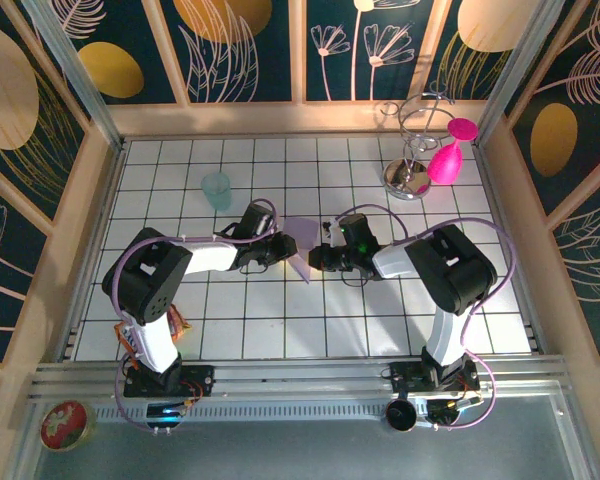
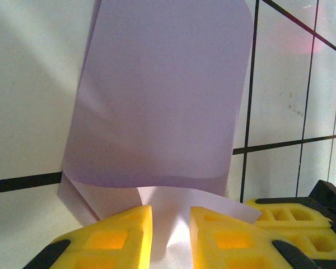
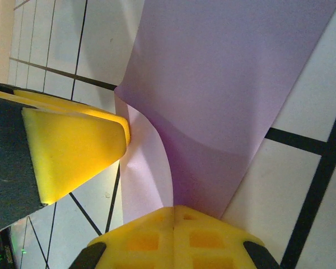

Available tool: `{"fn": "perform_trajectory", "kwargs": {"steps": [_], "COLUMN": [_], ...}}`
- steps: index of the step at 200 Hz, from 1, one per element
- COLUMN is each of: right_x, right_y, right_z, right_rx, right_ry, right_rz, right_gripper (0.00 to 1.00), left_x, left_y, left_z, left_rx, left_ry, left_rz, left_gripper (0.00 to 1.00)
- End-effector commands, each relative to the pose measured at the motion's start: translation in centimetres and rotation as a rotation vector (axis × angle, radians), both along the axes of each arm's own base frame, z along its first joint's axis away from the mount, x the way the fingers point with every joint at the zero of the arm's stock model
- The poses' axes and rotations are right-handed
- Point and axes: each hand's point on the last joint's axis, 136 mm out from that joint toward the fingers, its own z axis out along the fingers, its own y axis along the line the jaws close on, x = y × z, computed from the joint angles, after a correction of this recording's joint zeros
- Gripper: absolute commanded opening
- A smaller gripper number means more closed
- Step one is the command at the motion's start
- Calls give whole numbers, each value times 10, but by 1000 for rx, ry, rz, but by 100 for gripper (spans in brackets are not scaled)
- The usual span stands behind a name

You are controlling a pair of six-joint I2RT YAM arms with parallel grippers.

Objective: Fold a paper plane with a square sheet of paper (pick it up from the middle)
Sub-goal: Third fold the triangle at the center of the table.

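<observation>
Top external view: the two arms reach toward each other over the middle of the white tiled table [image 1: 380, 310], and the square sheet of paper [image 1: 302, 238] sits between the left gripper [image 1: 283, 251] and the right gripper [image 1: 317, 256], a little left of the table's centre. The pale lilac sheet is lifted and bent rather than lying flat, with one corner pointing toward the near edge. A translucent teal cup [image 1: 217, 190] stands to the far left of the paper, well apart from it. At the far right a pink bulb [image 1: 444, 162] hangs beside a wire stand [image 1: 408, 178]. In the left wrist view the left gripper [image 2: 171, 238] has its jaws slightly parted. The sheet's paler underside rises in the gap between the yellow fingers [image 2: 120, 235], and the lilac sheet [image 2: 162, 95] curls up and away over the tiles. Whether those fingers actually press the paper I cannot tell. One of the right gripper's fingers [image 2: 285, 216] shows at the lower right, just beside the sheet. In the right wrist view the right gripper [image 3: 173, 232] is clenched, its two yellow pads meeting on the edge of the sheet [image 3: 229, 84], which bends upward from the pinch. One of the left gripper's fingers [image 3: 73, 145] touches the paper's curled side on the left.
</observation>
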Motion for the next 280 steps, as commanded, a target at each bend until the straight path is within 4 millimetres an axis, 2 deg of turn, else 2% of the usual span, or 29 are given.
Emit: {"fn": "perform_trajectory", "kwargs": {"steps": [1, 144, 166, 197, 218, 233, 248, 280], "right_x": [6, 8, 13, 23, 28, 28, 21, 4], "right_y": [-5, -5, -4, -8, -17, -23, -20, 3], "right_z": [-8, -7, 7, 34, 44, 49, 52, 58], "right_rx": [-32, -34, -19, -28, -66, -88, -87, -62], "right_ry": [-1, 6, 5, -7, -21, -29, -25, -4], "right_rz": [-11, -18, -35, -88, -142, -164, -143, -57], "right_gripper": [0, 0, 3, 20, 25, 25, 24, 16], "left_x": [-3, -11, -13, -14, -14, -14, -14, -15], "left_y": [3, 15, 18, 21, 22, 23, 23, 23], "left_z": [-9, -24, -28, -32, -33, -34, -35, -37], "left_rx": [37, 83, 96, 109, 113, 115, 115, 117], "left_ry": [21, 61, 68, 75, 76, 78, 81, 83], "left_rz": [4, 38, 44, 50, 56, 60, 59, 59], "left_gripper": [24, 21, 20, 19, 18, 18, 18, 18]}}
